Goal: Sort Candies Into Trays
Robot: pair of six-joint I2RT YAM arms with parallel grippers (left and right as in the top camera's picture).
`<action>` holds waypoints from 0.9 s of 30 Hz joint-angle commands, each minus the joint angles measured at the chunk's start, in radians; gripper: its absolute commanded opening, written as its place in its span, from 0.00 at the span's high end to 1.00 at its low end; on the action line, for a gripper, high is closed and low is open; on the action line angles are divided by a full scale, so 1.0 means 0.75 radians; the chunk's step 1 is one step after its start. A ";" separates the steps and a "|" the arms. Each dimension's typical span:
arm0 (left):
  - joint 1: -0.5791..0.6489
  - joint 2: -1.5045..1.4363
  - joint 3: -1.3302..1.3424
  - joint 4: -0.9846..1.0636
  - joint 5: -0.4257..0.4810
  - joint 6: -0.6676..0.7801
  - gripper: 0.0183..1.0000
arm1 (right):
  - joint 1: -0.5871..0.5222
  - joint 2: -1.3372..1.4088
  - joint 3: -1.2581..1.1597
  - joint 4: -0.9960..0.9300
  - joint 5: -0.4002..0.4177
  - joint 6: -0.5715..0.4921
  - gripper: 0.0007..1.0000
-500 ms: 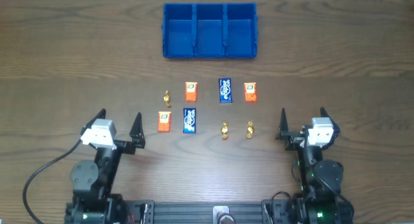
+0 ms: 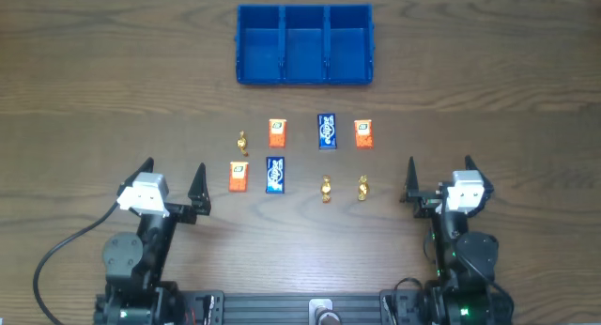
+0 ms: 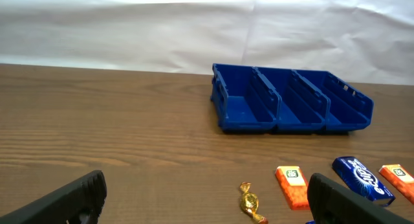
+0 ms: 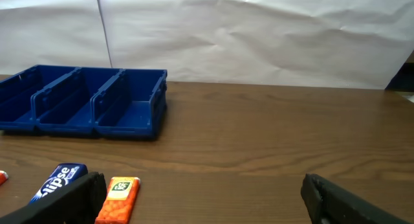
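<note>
Left gripper (image 2: 174,177), right gripper (image 2: 439,173): both stood spread, empty. Orange box (image 2: 238,176) lay to the right of the left gripper; a good grasp needed centring across its narrow sides.

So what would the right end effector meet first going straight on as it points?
Probably nothing: bare brown wooden table lies ahead of the right end effector; the orange rectangular candy box sits just off that line.

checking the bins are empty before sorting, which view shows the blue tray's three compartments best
The top view: it looks straight down into all three compartments of the blue tray, every floor bare. Both wrist views see it low and side-on, so walls hide part of the floors.
</note>
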 commanded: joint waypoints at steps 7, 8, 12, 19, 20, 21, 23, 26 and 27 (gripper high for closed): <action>0.009 -0.008 -0.027 -0.042 0.025 0.014 0.00 | 0.008 -0.011 0.001 -0.010 0.007 -0.019 0.00; 0.009 -0.008 -0.027 -0.042 0.025 0.014 0.00 | 0.008 -0.011 0.001 -0.010 0.007 -0.019 0.00; 0.009 -0.008 -0.027 -0.042 0.025 0.014 0.00 | 0.008 -0.011 0.001 -0.010 0.007 -0.019 0.00; 0.009 -0.008 -0.027 -0.042 0.025 0.014 0.00 | 0.008 -0.011 0.001 -0.010 0.007 -0.019 0.00; 0.009 -0.008 -0.027 -0.042 0.025 0.014 0.00 | 0.008 -0.011 0.001 -0.010 0.007 -0.019 0.00; 0.009 -0.008 -0.027 -0.042 0.025 0.014 0.00 | 0.008 -0.011 0.001 -0.010 0.007 -0.019 0.00; 0.008 -0.008 -0.027 -0.042 0.025 0.013 0.00 | 0.008 -0.011 0.001 -0.010 0.007 -0.019 0.00; 0.004 -0.008 -0.027 -0.042 0.022 0.015 0.00 | 0.008 -0.011 0.001 -0.010 0.007 -0.019 0.00; -0.002 -0.009 -0.027 -0.043 -0.009 0.027 0.00 | 0.008 -0.011 0.001 -0.010 0.007 -0.019 0.00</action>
